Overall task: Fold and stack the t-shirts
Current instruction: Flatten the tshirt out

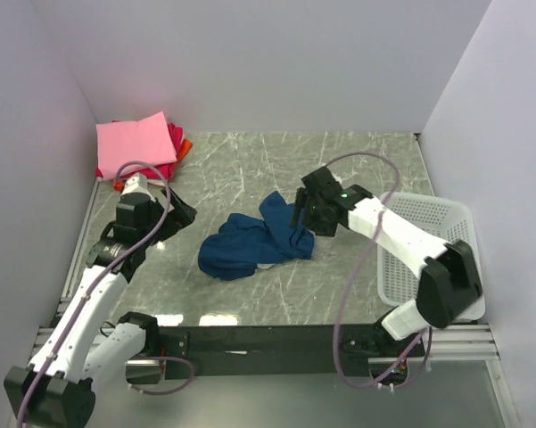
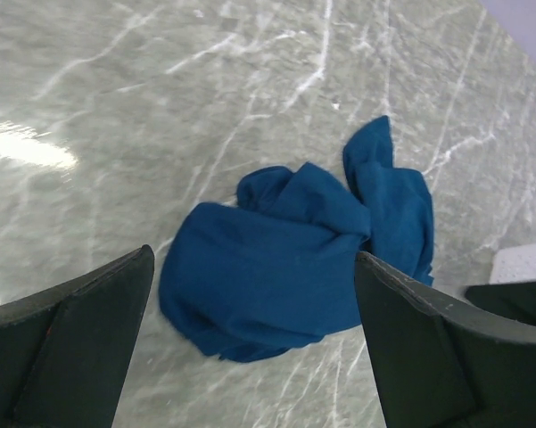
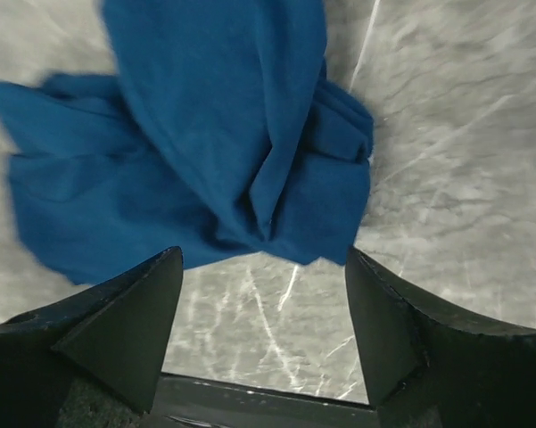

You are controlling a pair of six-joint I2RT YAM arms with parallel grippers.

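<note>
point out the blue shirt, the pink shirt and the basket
blue shirt (image 1: 248, 244), top view, middle of the crumpled heap
pink shirt (image 1: 136, 143), top view, flat top face
basket (image 1: 446, 214), top view, bare mesh floor

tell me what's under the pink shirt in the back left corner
Magenta-red cloth and a bit of orange cloth stick out beneath the pink shirt. It hides their folds and how many there are.

The left pincer (image 2: 254, 260) stands spread wide, its dark fingers (image 2: 71, 348) low at either side. Just ahead, framed between them and clear of both, a crumpled dark blue t-shirt (image 2: 285, 267) lies on the grey marbled worktop (image 2: 116, 107)
</note>
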